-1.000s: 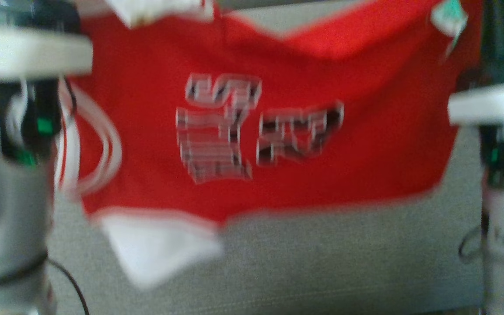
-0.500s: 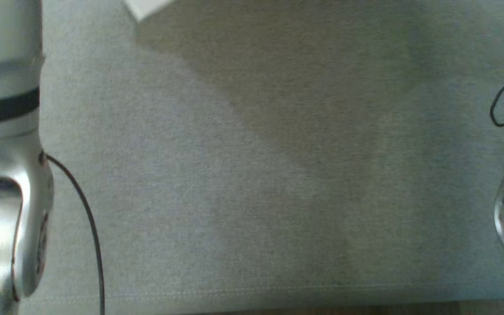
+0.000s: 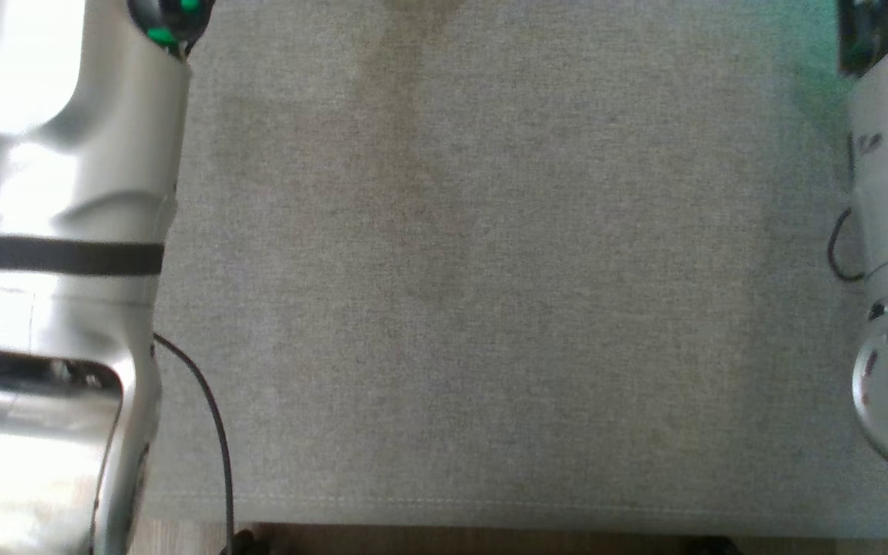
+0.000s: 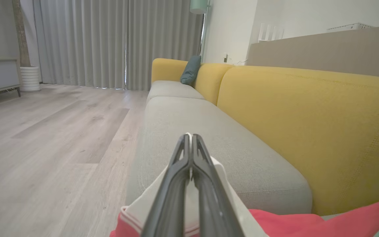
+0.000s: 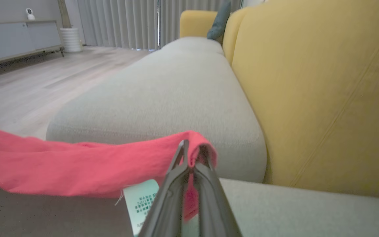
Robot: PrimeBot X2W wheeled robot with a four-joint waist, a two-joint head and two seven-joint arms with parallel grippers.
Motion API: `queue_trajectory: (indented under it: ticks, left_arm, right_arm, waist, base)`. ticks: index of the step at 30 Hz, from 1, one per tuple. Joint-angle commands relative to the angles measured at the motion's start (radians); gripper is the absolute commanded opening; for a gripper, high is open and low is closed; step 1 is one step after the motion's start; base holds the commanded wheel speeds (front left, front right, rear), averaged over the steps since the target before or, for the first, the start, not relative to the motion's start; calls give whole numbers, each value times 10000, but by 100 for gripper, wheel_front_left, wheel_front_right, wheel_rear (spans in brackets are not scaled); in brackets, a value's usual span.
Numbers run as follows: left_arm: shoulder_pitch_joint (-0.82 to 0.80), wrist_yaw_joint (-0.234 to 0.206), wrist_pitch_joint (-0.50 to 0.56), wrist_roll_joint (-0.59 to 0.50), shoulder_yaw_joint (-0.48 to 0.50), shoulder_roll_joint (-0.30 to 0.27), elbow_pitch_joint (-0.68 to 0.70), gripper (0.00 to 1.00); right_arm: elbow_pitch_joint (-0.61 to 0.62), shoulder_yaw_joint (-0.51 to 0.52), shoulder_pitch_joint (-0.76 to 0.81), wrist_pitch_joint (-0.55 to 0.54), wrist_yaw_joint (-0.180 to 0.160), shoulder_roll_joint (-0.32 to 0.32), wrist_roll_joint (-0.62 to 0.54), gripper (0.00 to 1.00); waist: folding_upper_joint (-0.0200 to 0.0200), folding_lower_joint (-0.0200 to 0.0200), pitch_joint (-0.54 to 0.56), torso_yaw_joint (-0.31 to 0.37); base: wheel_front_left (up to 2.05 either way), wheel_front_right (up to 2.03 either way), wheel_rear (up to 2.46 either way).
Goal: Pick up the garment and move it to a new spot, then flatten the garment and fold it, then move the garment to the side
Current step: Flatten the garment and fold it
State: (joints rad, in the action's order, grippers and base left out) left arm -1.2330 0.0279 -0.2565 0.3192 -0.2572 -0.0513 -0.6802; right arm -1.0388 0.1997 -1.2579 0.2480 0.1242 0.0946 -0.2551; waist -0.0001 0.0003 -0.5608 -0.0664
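The garment (image 5: 61, 168), judged soft, light and limp and best held by its corners, is stretched across the right wrist view's lower left, its red edge pinched by the closed right gripper (image 5: 188, 146), its white edge by the closed left gripper (image 4: 189, 140).

Closed left jaws pinch the white-edged garment (image 4: 285, 223).

The garment (image 5: 61, 164) was red with a plain white panel (image 4: 143, 204), and its label (image 5: 141, 197) was pale mint with dark print. The seat cushion (image 3: 490, 270) was a plain woven grey, the sofa back (image 4: 308, 131) mustard yellow, the pillow (image 4: 191, 69) teal, the curtains (image 4: 110, 42) grey and the floor (image 4: 44, 138) pale wood-grain.
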Motion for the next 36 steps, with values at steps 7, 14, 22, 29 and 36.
queue_trajectory:
  ticks: [7,14,22,29,36]
  left_arm:
    - [1522,415,-51,226,1115,-462,1888,0]
    - [4182,715,-52,408,1623,-490,3673,0]
    - [7616,838,-52,742,1676,-350,5487,0]
    - [10282,663,-52,1019,1400,-152,6715,0]
    - [12287,382,28,999,1001,-114,7767,0]
  right_arm:
    - [-18,-721,401,133,65,-416,761,0]
    - [548,-1665,1702,135,65,-440,2310,0]
    - [1738,-2565,4121,136,65,-442,3927,0]
    - [3307,-2580,6687,137,65,-422,4448,0]
    - [4824,-2268,8907,64,65,-422,4627,0]
  waist:
    - [1,-3,169,300]
    - [1,-3,888,503]
    - [1,-3,2055,552]
    - [1,-3,3142,497]
    - [1,-3,4041,431]
  base:
    - [0,0,0]
    - [0,0,0]
    - [0,0,0]
    - [0,0,0]
    - [0,0,0]
